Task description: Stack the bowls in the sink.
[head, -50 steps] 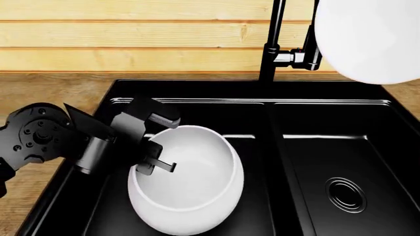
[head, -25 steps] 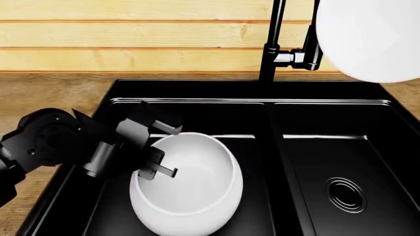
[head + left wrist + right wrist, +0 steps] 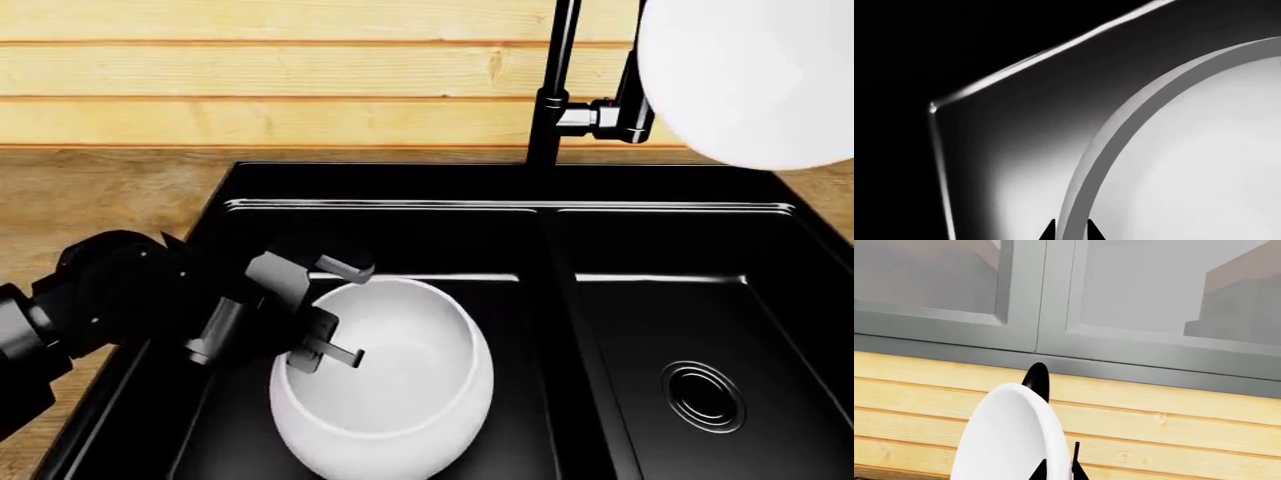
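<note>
Left claw (image 3: 336, 310) clamped on large bowl (image 3: 394, 375) rim, left basin of sink (image 3: 667, 215). Right claw (image 3: 1056, 471) pinches small bowl (image 3: 1011, 435) aloft, tilted. Advice: steady big bowl level, centre small one above before lowering.

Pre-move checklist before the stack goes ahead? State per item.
1. Left hand grip on the bowl in the left basin: ok, fingers straddle its rim in the left wrist and head views.
2. Right hand grip on the raised bowl: ok, its rim sits between the fingertips in the right wrist view.
3. Basin bowl opening faces up: ok, though tilted.
4. Raised bowl over the basin bowl: not ok, it hangs off to the right near the faucet.
5. Clearance from the faucet: cannot tell, they overlap in the head view.
6. Which bowl is the smaller: cannot tell, the raised one is close to the camera.
</note>
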Controlling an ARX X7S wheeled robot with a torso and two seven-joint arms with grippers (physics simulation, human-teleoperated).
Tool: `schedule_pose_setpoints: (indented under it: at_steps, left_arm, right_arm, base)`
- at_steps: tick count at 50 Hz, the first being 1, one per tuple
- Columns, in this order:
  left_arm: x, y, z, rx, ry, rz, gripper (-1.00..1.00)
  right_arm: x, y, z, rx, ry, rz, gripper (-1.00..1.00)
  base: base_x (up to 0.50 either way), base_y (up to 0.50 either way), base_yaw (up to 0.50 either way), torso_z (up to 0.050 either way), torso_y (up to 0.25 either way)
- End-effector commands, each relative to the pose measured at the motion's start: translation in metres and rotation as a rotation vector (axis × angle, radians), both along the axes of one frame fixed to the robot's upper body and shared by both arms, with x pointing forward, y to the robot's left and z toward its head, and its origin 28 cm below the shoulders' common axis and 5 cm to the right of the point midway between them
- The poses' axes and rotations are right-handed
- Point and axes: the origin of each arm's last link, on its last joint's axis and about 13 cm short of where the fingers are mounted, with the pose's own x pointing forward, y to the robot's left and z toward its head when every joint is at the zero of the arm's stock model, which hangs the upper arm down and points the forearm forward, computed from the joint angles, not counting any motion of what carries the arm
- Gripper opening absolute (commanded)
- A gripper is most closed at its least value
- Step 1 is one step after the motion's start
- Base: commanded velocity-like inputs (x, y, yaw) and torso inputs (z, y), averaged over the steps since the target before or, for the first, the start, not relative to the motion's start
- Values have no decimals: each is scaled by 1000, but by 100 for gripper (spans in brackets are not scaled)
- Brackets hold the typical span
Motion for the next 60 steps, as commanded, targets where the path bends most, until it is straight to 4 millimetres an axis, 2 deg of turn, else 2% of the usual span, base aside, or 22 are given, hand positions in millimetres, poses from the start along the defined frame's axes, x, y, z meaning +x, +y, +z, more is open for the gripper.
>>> schedule_pose_setpoints:
  at_steps: [1, 17, 18, 38, 60]
  left_arm:
    - [3, 0, -7, -10, 8, 3, -100]
    - [3, 0, -15, 5, 34, -8, -100]
    - [3, 0, -13, 8, 30, -11, 100]
    - [-3, -4, 15, 12, -26, -68, 100]
    - [-32, 3, 74, 71, -127, -64, 100]
  right_arm:
    - [-3, 0, 4, -1, -38, -5, -100]
    - [-2, -1, 2, -1, -35, -7, -100]
    - [-2, -1, 2, -1, -35, -7, -100]
    - [0, 1, -1, -2, -25, -6, -100]
    - [0, 3, 0, -4, -27, -3, -100]
  base:
    - [0, 0, 0, 0, 0]
    - [1, 0, -1, 0, 0]
    - [0, 0, -3, 0, 0]
    - [0, 0, 0, 0, 0]
    - [0, 0, 0, 0, 0]
